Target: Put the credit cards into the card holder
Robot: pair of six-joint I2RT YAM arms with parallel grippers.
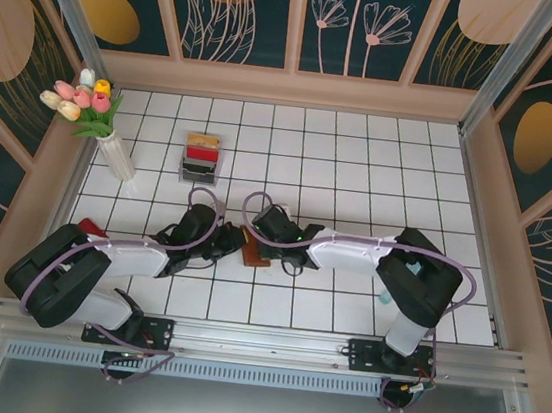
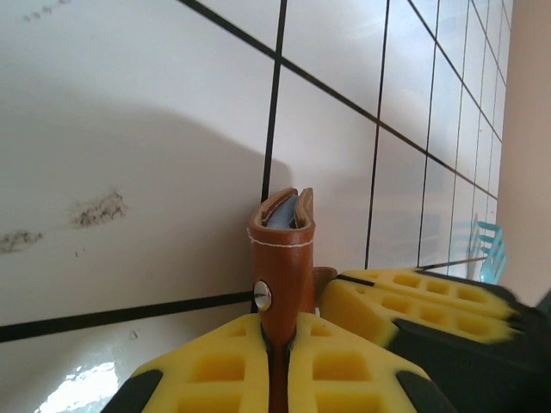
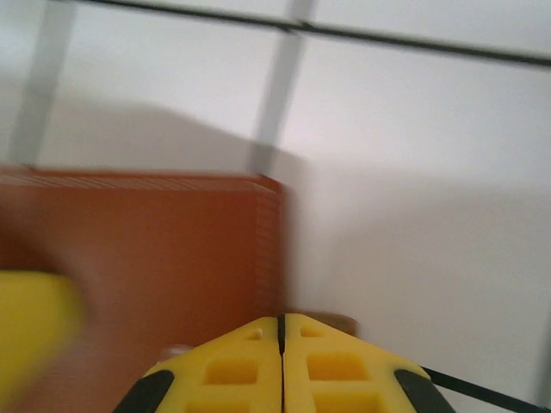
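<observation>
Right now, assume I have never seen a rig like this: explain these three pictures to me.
Two robot arms are bolted at the near edge of a tiled table. The overhead picture looks down on both; the other two come from cameras on their wrists. On the table stand a vase of tulips and a grey tray of cards. The arms meet at a brown wallet. The left gripper, with yellow fingers, is shut on the wallet's edge. The right gripper is shut beside the wallet; whether it pinches anything is unclear.
</observation>
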